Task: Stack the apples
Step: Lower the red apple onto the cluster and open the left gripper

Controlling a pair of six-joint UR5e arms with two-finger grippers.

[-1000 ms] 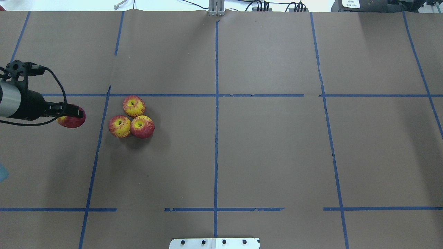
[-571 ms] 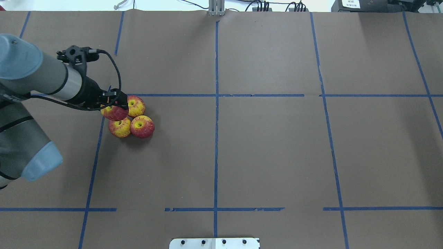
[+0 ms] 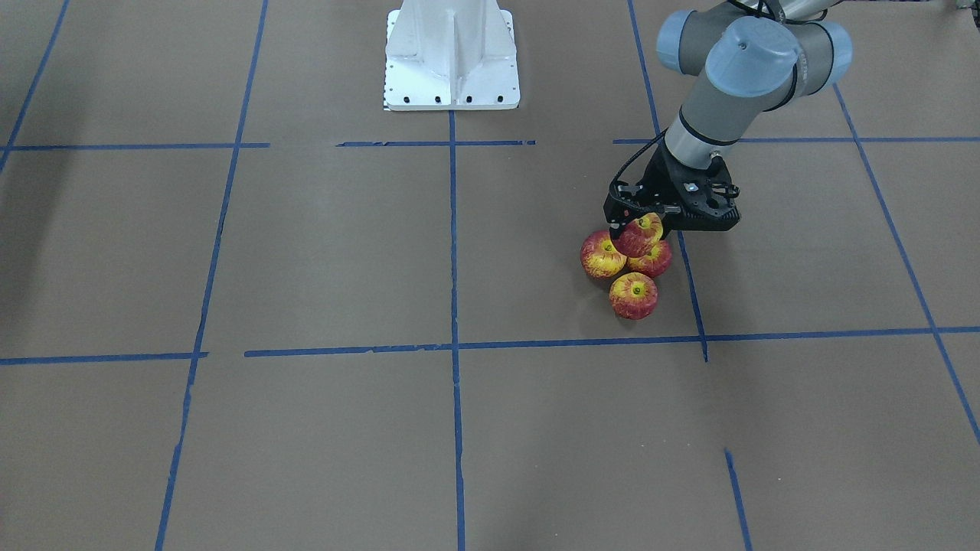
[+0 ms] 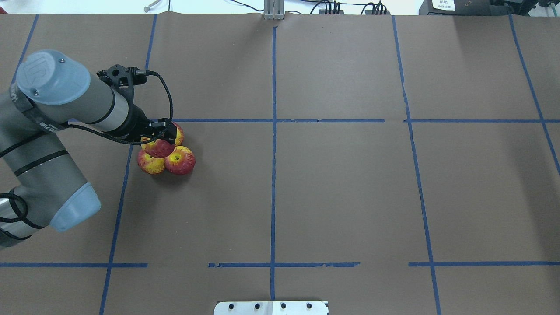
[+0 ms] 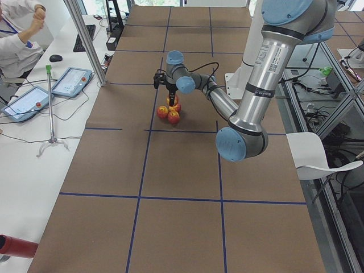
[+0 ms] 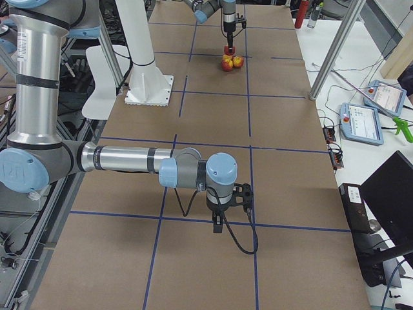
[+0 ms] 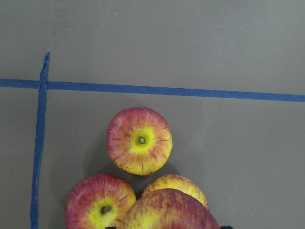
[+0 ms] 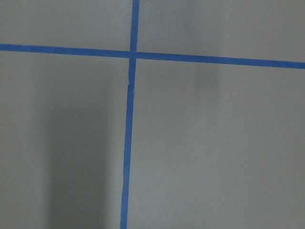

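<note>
The left gripper (image 4: 158, 141) is clamped on one apple (image 4: 157, 148), holding it just above three touching ones: a near apple (image 4: 148, 163) under its left side, a redder apple (image 4: 181, 161) to its right, and a far apple (image 4: 180, 135) that it mostly hides overhead, though the left wrist view shows it whole, dimple up. The right gripper (image 6: 218, 227) shows only from the side; its grip cannot be told.

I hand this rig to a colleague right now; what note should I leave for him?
Left gripper: shut on the fourth apple, held above the middle of the three-apple cluster; contact unclear.
Right gripper: far from the apples; open or shut cannot be told.
Done: base built, fourth apple picked up.
Left to do, probably: lower it, release, withdraw.
</note>
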